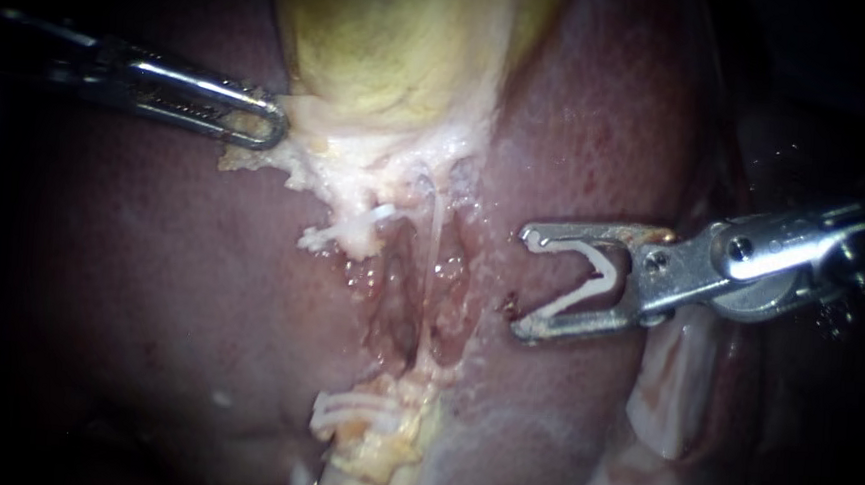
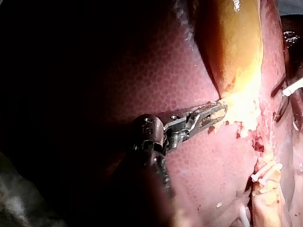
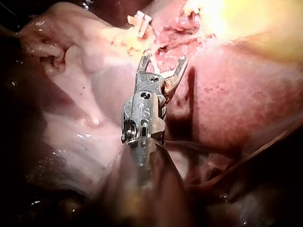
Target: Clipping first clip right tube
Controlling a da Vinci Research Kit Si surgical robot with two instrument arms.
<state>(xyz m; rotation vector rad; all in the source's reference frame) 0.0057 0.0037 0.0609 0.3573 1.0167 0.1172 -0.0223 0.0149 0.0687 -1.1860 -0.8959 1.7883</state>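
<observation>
Left instrument [image 1: 271, 127]: jaws closed on the pale, frayed fringe of the yellow gallbladder [image 1: 405, 40]; traction should hold the tube taut.
Tube [image 1: 435, 238]: thin, glossy, pale strand upright in the wet red pit; clear of the clip.
Clip [image 1: 590, 282]: white, smooth, V-shaped; both legs should pass fully around the tube, square to it, before closing.
Right instrument [image 1: 523, 282]: jaws wide, clip seated against both; advance slowly over the mottled liver [image 1: 149, 285].

The gallbladder [image 1: 404, 50] lies at the top on the liver [image 1: 129, 284], my left instrument [image 1: 267, 127] reaches its lower left edge, a thin tube [image 1: 436, 235] runs down below it in the middle, and my right instrument [image 1: 525, 283] (a clip [image 1: 606, 276] held between its jaws) sits right of the tube, apart.
</observation>
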